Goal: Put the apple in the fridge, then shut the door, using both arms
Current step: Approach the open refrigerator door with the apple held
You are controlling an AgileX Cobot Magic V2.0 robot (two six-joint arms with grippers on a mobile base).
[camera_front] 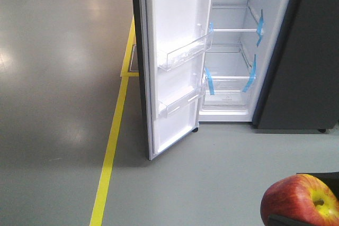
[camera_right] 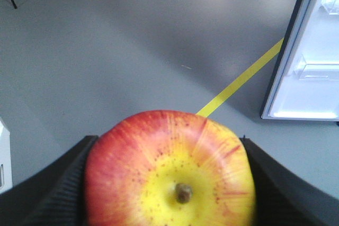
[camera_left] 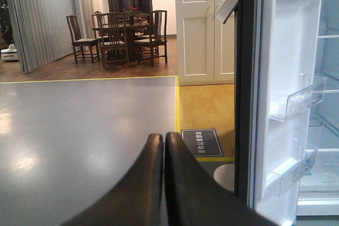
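**Fingers**

- Right fingers (camera_right: 58,189): two ribbed black pads, spread to the full width of the apple (camera_right: 169,168) and clamped on it, one pad against each flank. The stem end faces the wrist camera. The skin is yellow around the stem and red toward the edge.
- Left fingers (camera_left: 143,183): two, pressed together along their inner edges with the tips touching. Nothing is gripped between them. They point across the grey floor (camera_left: 79,130), to the left of the dark outer edge of the door.

**Position of the apple**

- Count: one.
- In the front-facing view the apple sits in the lower right corner, above the floor. It is outside the fridge (camera_front: 233,17) and well apart from it.

**Fridge and door**

- Count: one fridge, one door (camera_front: 177,14).
- The door stands open, swung out to the left of the compartment, with its white inner face toward the front camera.
- Door bins: two clear bins show in the front-facing view, an upper bin (camera_front: 185,51) and a lower bin (camera_front: 180,101). The white door lining shows through both. The left wrist view shows three bins on the same inner face.
- Shelves (camera_front: 233,30): three white front edges are visible, stacked one above another in the white-lined compartment. Blue tape strips (camera_front: 259,29) sit at both ends of each edge.
- Shelf contents: only the white lining is visible on and between the shelves.

**Floor**

- One yellow line (camera_front: 111,146) runs across the floor to the left of the door.
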